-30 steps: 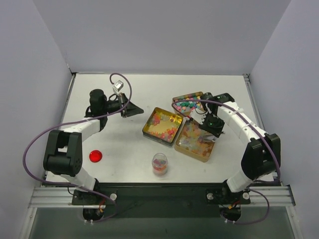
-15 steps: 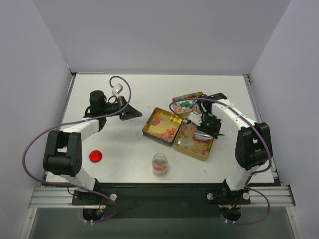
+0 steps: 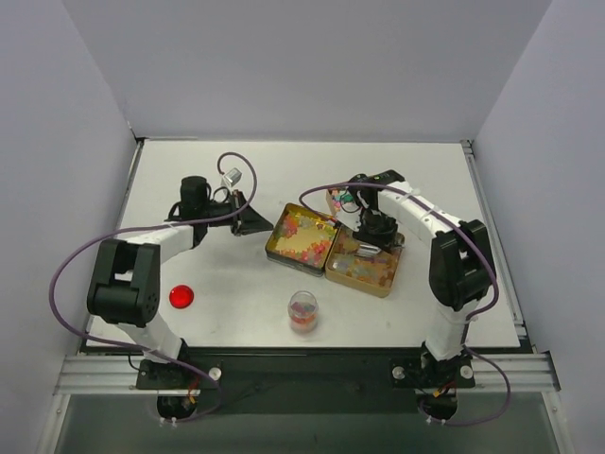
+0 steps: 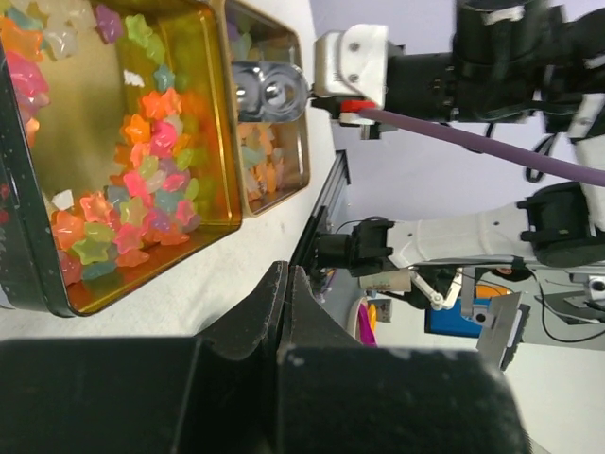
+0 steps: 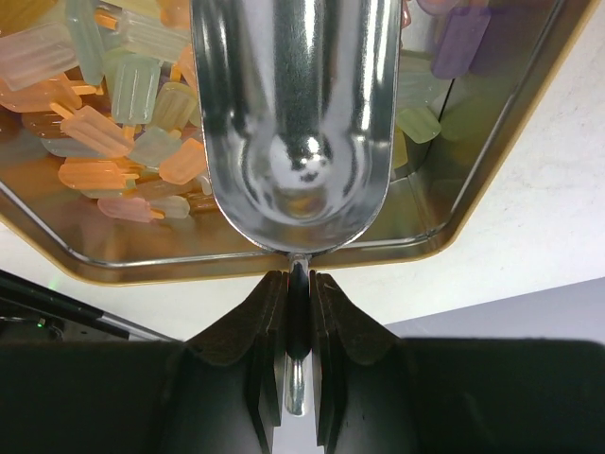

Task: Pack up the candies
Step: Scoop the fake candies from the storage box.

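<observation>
1. Left gripper (image 4: pixel 286 284), just left of the left tin (image 3: pixel 276 228): fingers pressed together, empty.
2. Candies (image 4: pixel 142 194) lie in the left tin and in the right tin (image 3: pixel 357 285) beside it. They are likely light, hard and loose, so scoop them; never pinch.
3. Right gripper (image 5: pixel 298 284), right of the left tin, pinches the scoop (image 5: pixel 293 113) by its handle.

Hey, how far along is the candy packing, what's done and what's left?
Done: the clear cup holds some candies; a red lid lies apart from it. In hand: the right gripper is shut on the scoop, which sits empty in the tin of popsicle candies. Left: most candies lie in tins, and the cup probably needs filling and lidding. The left gripper is shut, holding nothing.
</observation>
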Robot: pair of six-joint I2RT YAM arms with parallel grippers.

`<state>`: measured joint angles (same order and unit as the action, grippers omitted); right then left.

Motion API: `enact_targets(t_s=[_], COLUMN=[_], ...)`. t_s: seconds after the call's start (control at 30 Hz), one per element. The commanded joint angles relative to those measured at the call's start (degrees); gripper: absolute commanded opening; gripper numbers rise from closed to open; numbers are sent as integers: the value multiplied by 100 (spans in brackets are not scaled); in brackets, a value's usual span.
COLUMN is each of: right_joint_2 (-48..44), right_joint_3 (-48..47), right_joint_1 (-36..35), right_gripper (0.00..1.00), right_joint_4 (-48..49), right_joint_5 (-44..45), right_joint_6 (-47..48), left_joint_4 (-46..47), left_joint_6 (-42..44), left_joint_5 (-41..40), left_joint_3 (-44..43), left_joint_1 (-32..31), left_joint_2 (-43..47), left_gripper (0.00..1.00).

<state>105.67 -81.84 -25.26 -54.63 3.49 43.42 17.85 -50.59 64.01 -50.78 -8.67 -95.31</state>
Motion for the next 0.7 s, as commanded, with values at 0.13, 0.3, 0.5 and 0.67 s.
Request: enact_targets(t_s=[0.13, 0.3, 0.5, 0.67], right_joint_2=[165, 226, 261, 288], right_joint_3=[-51, -51, 2, 81], right_joint_1=[-85, -102, -295, -401], right_gripper=[0, 0, 0, 0], right_joint_4=[180, 400, 567, 735], right_joint_5=[135, 117, 258, 232], right_joint_6=[-36, 175, 676, 1185], left_joint_4=[-1203, -1774, -3717, -3569], left_joint_6=[1322, 2163, 3239, 3169], left_joint_5=[-556, -940, -2461, -2376], left_joint_3=[-581, -1773, -2357, -2278], left_joint_1=[75, 321, 102, -319], left_joint_2=[-812, -1244, -1929, -2439], left_gripper=[0, 0, 0, 0])
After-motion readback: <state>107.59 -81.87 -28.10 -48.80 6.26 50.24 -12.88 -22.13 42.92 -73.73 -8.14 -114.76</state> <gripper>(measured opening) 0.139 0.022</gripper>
